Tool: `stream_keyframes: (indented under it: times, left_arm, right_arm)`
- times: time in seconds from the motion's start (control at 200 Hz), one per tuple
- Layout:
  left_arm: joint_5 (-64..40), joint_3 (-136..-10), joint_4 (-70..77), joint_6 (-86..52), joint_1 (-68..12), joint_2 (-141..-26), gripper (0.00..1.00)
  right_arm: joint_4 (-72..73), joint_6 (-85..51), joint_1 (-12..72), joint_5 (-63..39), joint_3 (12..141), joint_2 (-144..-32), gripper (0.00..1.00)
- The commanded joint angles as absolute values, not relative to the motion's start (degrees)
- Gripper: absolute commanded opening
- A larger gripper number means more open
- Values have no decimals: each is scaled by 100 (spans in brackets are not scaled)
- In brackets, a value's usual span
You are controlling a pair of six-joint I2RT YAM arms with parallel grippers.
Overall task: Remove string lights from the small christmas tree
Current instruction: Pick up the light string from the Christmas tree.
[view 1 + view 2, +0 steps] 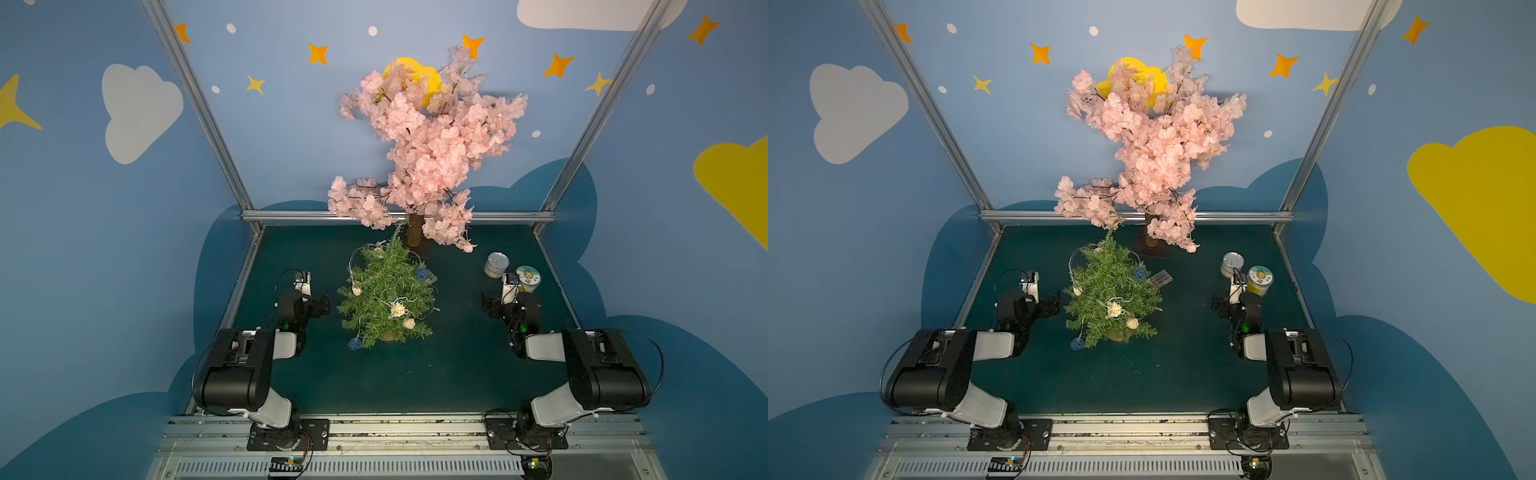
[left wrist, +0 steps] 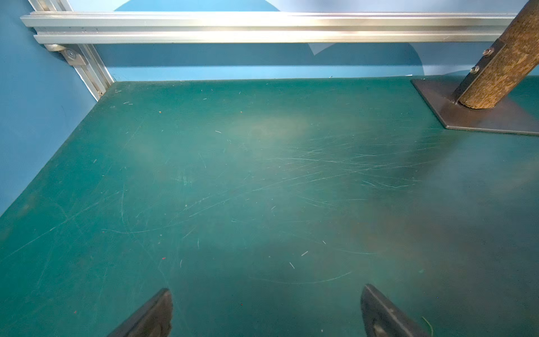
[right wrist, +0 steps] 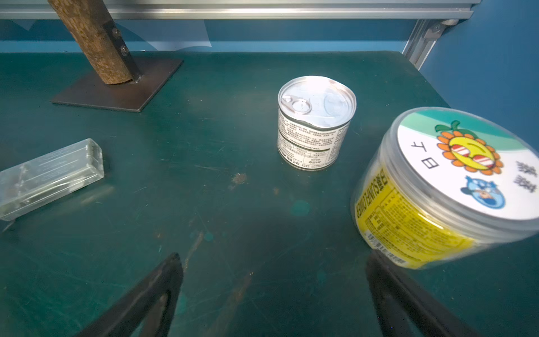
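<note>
Pale-wire string lights [image 1: 398,309] with woven balls wrap the bushy green small christmas tree [image 1: 386,282]. The left gripper [image 2: 267,291] is nearer it than the right gripper [image 3: 272,259]; both have fingers apart.

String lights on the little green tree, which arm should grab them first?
Left, probably. The left gripper sits open close beside the tree, where a loop of the string lights hangs. The right gripper, also open, is farther off, near the tin can.
</note>
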State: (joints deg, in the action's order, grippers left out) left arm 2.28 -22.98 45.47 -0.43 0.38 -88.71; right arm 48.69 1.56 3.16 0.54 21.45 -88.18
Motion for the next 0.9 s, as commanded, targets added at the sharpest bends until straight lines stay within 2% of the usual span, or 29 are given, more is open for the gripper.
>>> stream_keyframes:
  times: [0.0, 0.891]
  left_arm:
    - [8, -2366, 4501, -61, 122, -8797, 100]
    - [-11, -2346, 4519, -31, 114, -8789, 100]
  right_arm:
    - [5025, 235, 415, 215, 2159, -8736, 98]
    - [4859, 174, 327, 77, 2241, -8745, 98]
